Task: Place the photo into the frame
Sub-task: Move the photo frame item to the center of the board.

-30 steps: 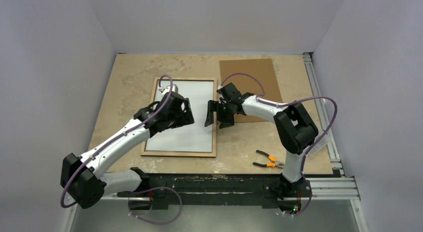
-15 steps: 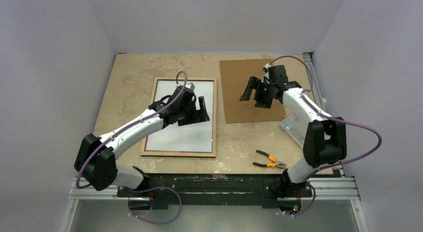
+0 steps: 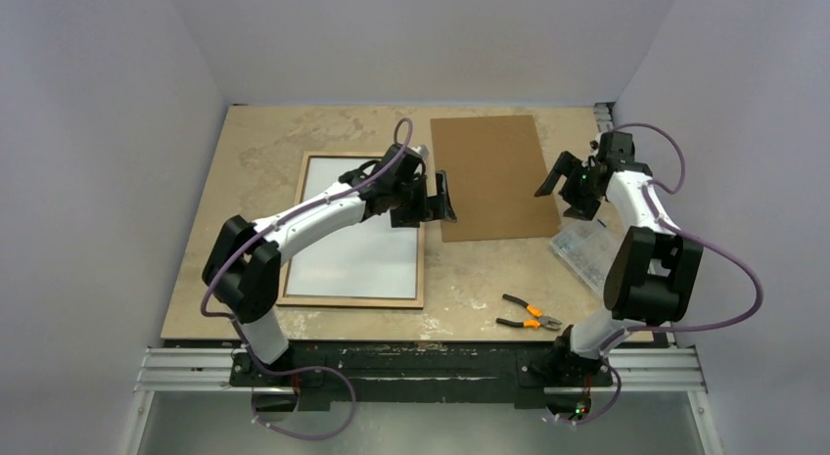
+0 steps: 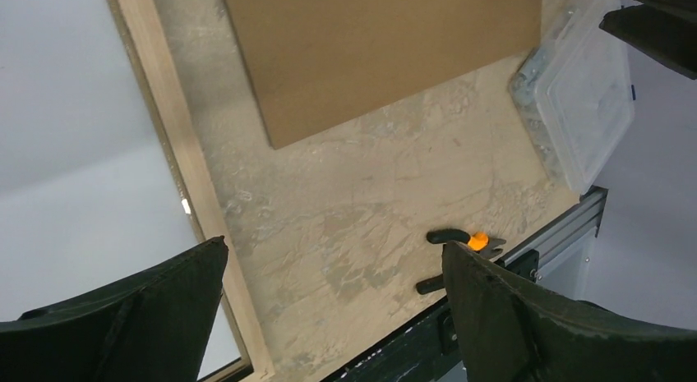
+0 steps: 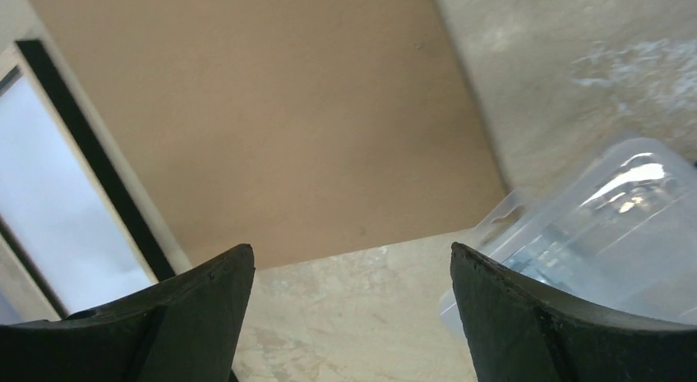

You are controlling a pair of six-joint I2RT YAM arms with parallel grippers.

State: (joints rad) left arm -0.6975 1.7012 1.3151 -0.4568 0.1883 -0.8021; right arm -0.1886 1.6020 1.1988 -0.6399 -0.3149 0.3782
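The frame is seen laid flat on the left half of the table, wood-coloured back up, its long axis run from the near edge toward the far wall. Inside its rails the photo is seen, white reverse up, lined up the same way. Just to the right, a brown backing board is laid flat, slightly skewed, apart from the frame. The left gripper is held above the gap between them, jaws spread wide, nothing pinched. The right gripper is held by the board's right edge, likewise spread and empty. A clear plastic box and orange-handled pliers are spotted nearer the front.
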